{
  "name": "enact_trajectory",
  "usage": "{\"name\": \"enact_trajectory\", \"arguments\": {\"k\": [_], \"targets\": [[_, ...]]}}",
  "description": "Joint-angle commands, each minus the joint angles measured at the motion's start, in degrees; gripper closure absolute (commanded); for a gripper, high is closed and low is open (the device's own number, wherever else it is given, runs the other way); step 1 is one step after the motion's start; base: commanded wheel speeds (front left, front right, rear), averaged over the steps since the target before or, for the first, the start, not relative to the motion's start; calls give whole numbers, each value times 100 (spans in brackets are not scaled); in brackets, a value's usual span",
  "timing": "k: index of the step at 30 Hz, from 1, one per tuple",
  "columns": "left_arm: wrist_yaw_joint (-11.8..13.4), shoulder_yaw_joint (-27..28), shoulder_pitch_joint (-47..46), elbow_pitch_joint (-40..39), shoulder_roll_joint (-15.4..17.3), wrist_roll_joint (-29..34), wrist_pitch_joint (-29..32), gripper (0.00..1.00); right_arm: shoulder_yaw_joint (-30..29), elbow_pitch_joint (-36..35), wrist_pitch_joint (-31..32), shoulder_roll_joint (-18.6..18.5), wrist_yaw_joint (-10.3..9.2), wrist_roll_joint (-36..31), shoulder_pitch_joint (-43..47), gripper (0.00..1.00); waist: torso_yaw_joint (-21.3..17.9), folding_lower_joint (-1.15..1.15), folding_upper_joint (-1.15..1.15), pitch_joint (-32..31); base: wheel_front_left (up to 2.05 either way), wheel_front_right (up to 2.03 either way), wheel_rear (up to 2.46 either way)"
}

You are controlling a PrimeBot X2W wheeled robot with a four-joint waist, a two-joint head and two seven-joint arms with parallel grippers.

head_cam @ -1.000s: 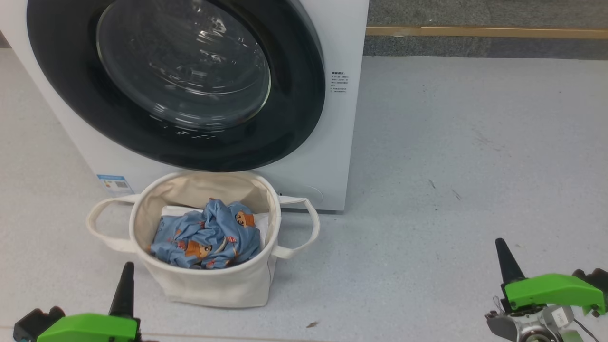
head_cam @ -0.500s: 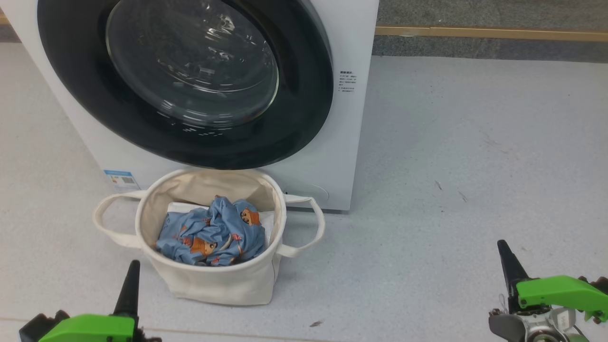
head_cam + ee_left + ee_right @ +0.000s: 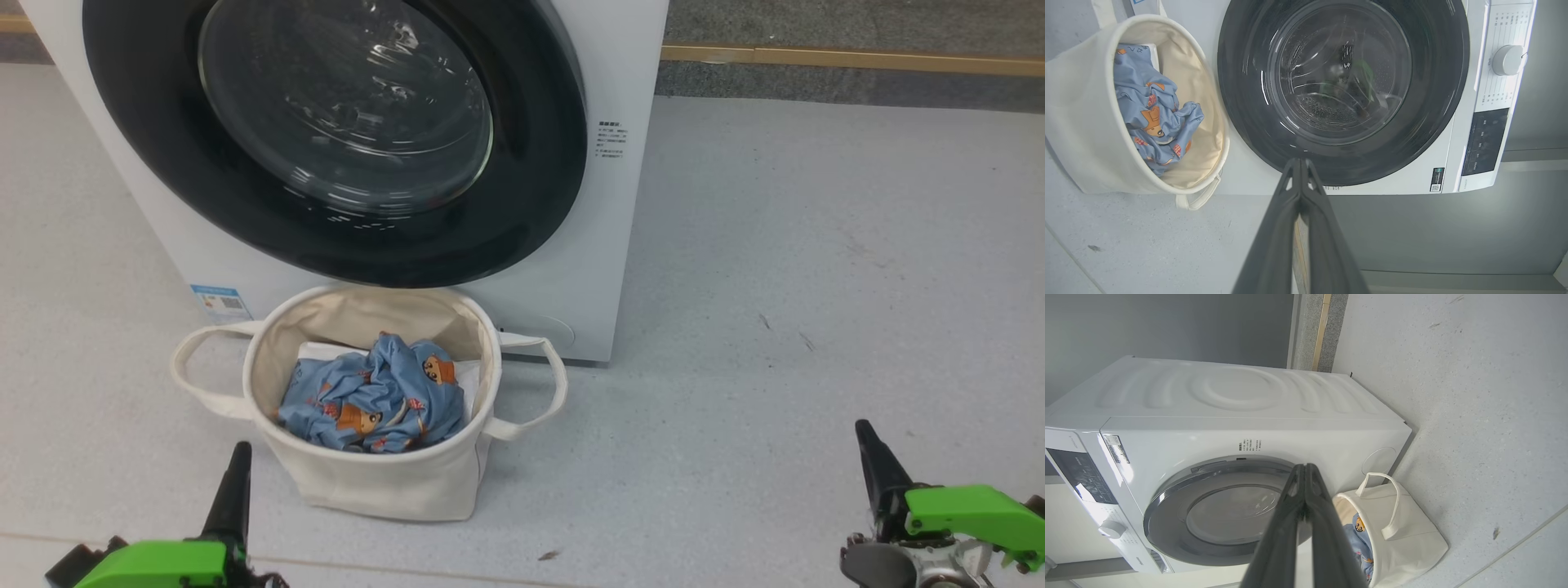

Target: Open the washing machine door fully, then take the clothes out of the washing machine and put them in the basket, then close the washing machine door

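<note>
**Both grippers clenched and empty; garment in the basket, door against the machine**

Left gripper [image 3: 1299, 175]: the two dark fingers pressed together, nothing between them. It hung high over the floor [image 3: 775, 286], near the basket [image 3: 367, 490] but not touching it. Right gripper [image 3: 1304, 477]: likewise pinched shut and empty, well apart from everything, out to the robot's right.

The basket stood on the floor just in front of the washing machine [image 3: 604, 245]. The clothes [image 3: 375, 400] lay crumpled inside it, on top of a plain white sheet [image 3: 322, 353].

Handling, as judged:
- The clothes looked soft, light and floppy. A pinch on one of the raised folds at the top of the heap would have held best. Fingers driven deeper might have caught the white sheet too. Once lifted, the cloth would have draped and trailed.
- The basket was limp canvas and probably light. It would likely have slid or tipped under a nudge. Its loop handles [image 3: 555, 384] were the obvious hold.
- The washing machine door [image 3: 343, 139] appeared seated flush against the front. It was rigid and hinged, with a glossy black rim that looked slippery for narrow fingers. The bulging glass offered no grip and was best left alone.
- In the right wrist view, a slim notch showed at the rim edge on the side of the printed text. That was probably the place to hook the door.

With the door apparently shut and the garment in the basket, the task looked essentially finished.
</note>
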Motion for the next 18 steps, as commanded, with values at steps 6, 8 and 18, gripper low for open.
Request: {"name": "enact_trajectory", "arguments": {"k": [6,8,18], "targets": [[-37,285,-78,-315,-60,-370,138,100,-30,-258,147,38,0,396,-93,100,50,0,0,7,0,0,0],[-38,304,-68,-343,-89,-472,171,100,-62,-267,181,56,0,502,-86,100,66,0,0,10,0,0,0],[-40,348,-45,-409,-157,-710,248,100,-140,-287,263,101,0,745,-70,100,104,0,0,15,0,0,0]]}}
